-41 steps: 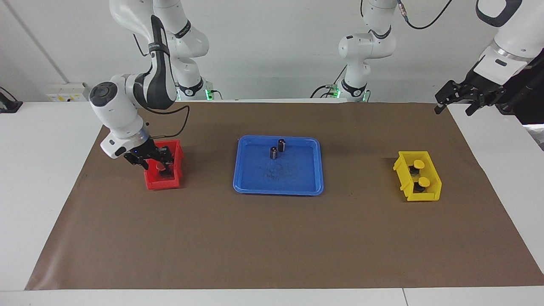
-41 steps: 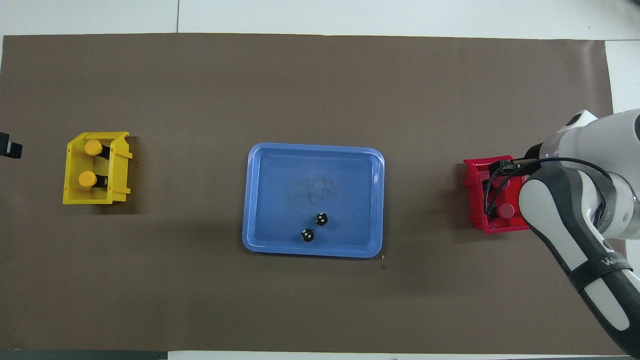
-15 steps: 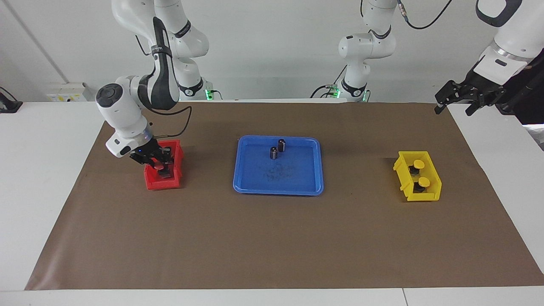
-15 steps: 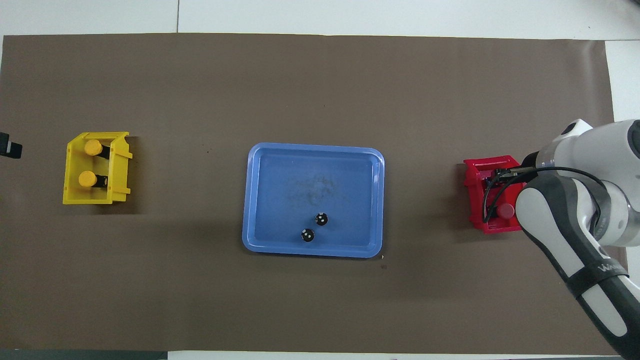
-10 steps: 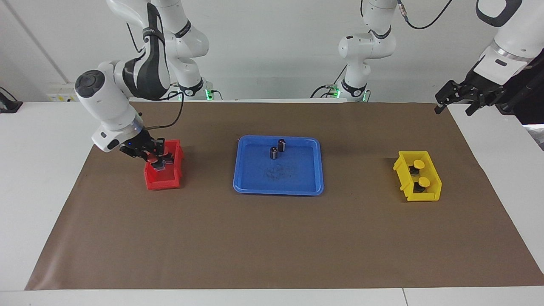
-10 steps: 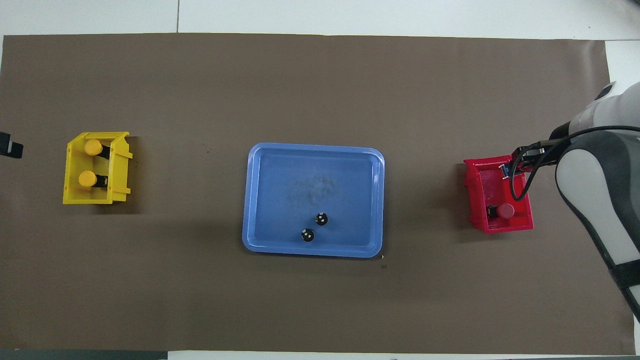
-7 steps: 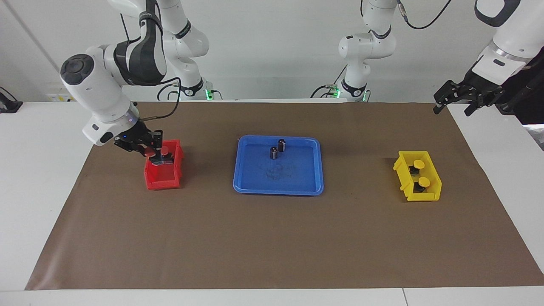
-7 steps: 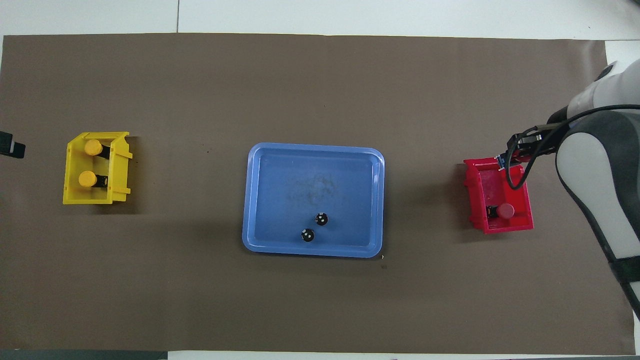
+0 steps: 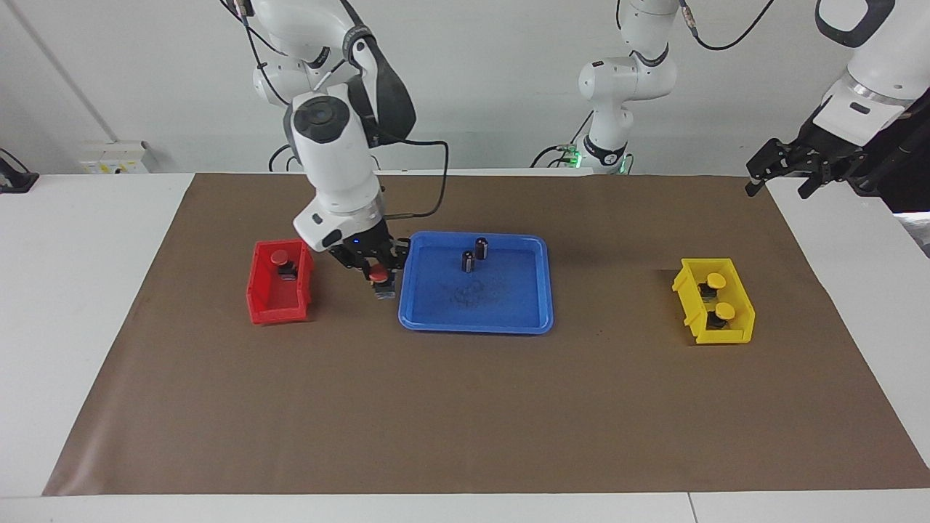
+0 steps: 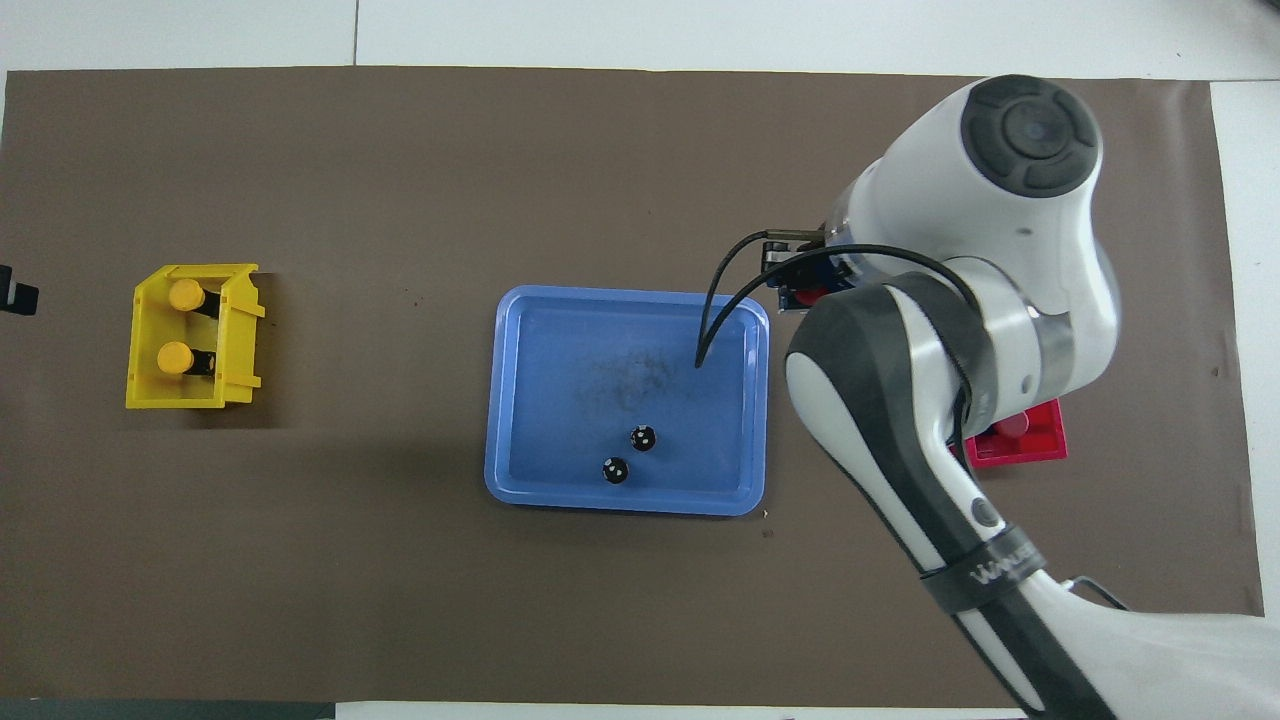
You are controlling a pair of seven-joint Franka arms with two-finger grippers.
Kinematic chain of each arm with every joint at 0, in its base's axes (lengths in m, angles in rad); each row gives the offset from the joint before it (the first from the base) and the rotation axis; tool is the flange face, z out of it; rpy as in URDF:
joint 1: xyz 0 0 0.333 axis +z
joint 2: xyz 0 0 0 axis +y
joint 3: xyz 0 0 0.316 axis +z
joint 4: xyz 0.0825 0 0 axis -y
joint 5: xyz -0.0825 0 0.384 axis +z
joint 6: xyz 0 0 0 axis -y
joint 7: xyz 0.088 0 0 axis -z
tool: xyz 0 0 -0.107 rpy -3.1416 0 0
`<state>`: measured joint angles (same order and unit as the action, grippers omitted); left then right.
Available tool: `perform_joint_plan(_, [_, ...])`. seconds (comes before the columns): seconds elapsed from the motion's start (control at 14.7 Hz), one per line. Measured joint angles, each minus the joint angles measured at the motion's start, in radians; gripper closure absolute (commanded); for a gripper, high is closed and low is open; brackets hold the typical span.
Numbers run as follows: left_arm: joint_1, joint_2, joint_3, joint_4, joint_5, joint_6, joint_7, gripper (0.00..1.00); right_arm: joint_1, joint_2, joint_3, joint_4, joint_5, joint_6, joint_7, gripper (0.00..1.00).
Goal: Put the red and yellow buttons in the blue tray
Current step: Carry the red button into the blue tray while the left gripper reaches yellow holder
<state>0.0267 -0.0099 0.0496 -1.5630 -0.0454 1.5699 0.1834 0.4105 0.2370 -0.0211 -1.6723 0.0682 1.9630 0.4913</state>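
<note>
My right gripper point(image 9: 378, 272) is shut on a red button point(image 9: 382, 289) and holds it up over the mat between the red bin point(image 9: 276, 312) and the blue tray point(image 9: 508, 305), close to the tray's rim. In the overhead view the held red button point(image 10: 810, 296) shows by the tray's point(image 10: 560, 380) corner. A second red button point(image 9: 280, 258) stands in the red bin. Two yellow buttons point(image 9: 716, 280) point(image 9: 724, 311) sit in the yellow bin point(image 9: 726, 335). My left gripper point(image 9: 779, 178) waits open, raised over the table's edge at the left arm's end.
Two small dark cylinders point(image 9: 481, 247) point(image 9: 468, 261) stand in the blue tray, in the part nearer to the robots. In the overhead view my right arm covers most of the red bin point(image 10: 1040, 445). A brown mat covers the table.
My right gripper closed on a red button in the red bin, lifted it out and carried it toward the blue tray. One red button stays in the bin. The left arm has barely moved.
</note>
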Motion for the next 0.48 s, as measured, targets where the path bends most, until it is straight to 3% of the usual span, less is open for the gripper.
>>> perform_joint_plan(0.27, [0.027, -0.026, 0.002, -0.185, 0.0, 0.19, 0.03, 0.02, 0.115, 0.057, -0.001, -0.039, 0.0, 0.118, 0.113, 0.79])
perform_joint_plan(0.48, [0.035, 0.015, 0.003, -0.275, 0.0, 0.322, 0.037, 0.06, 0.165, 0.107, -0.002, -0.068, -0.001, 0.2, 0.17, 0.78])
